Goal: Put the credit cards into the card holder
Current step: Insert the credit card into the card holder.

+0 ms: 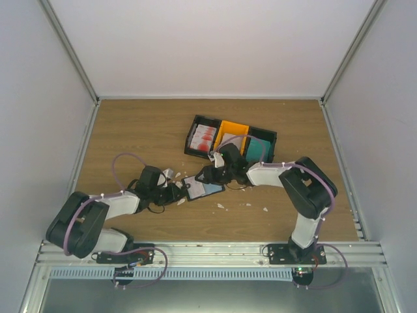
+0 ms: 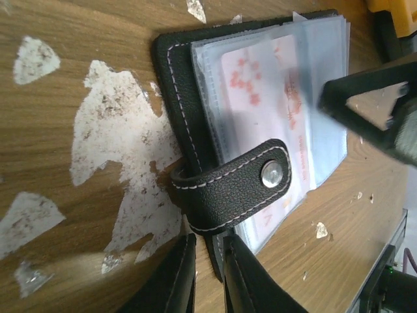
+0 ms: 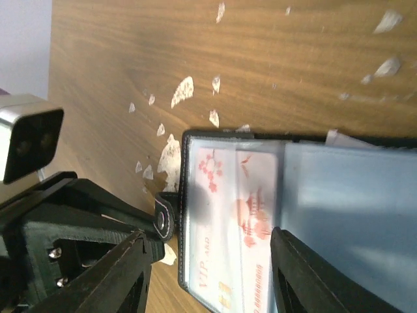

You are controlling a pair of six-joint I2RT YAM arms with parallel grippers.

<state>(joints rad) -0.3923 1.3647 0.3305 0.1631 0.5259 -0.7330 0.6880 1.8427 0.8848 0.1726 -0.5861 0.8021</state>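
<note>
One red-and-white card (image 3: 225,215) sits sleeved in the open holder (image 1: 202,188); more cards (image 1: 204,138) wait in the trays (image 1: 191,142) just beyond it. Your left claw (image 2: 210,242) is slightly open at the holder's left edge; your right claw (image 3: 207,236) hangs released above it. Bare counter (image 1: 137,127) far-left of the holder gives you room; the trays crowd its far side.
</note>
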